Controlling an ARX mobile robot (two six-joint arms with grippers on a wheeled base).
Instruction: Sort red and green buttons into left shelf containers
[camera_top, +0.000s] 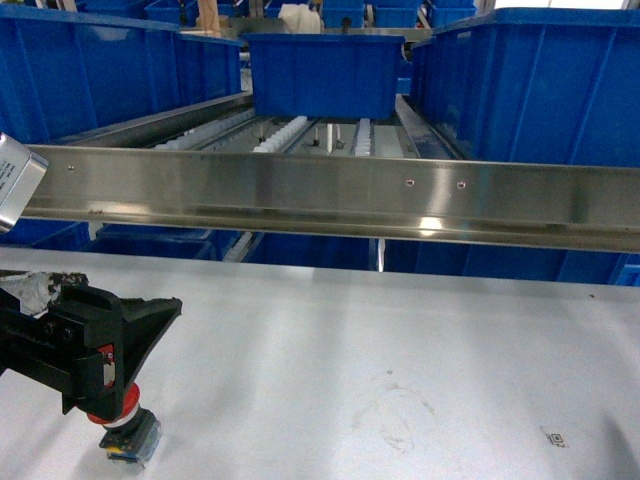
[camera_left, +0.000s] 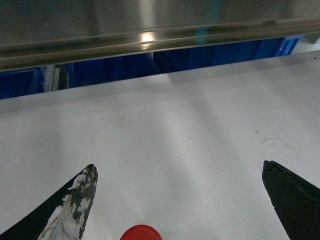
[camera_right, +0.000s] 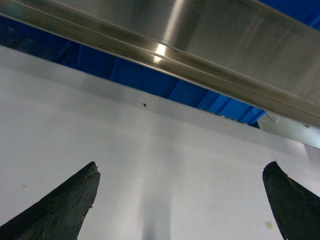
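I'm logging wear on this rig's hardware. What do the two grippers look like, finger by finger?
The left gripper has black, pointed, wedge-shaped fingers; one finger is badly worn, its tip flecked with whitish, chipped patches. In the head view its black body shows a small red part. The right gripper has matching black pointed fingers, dull and dusty but unchipped. No cables or markings are visible.

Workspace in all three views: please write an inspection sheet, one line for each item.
Surface: white table, faint scuff marks.
Job's things: red button at the near left; green button not seen; blue bins on the shelf behind.
Clutter: nothing seen.
Grippers: left gripper open above the red button; right gripper open, over bare table.
Cables: nothing seen.
Surroundings: steel rail across the shelf front, rollers behind it.
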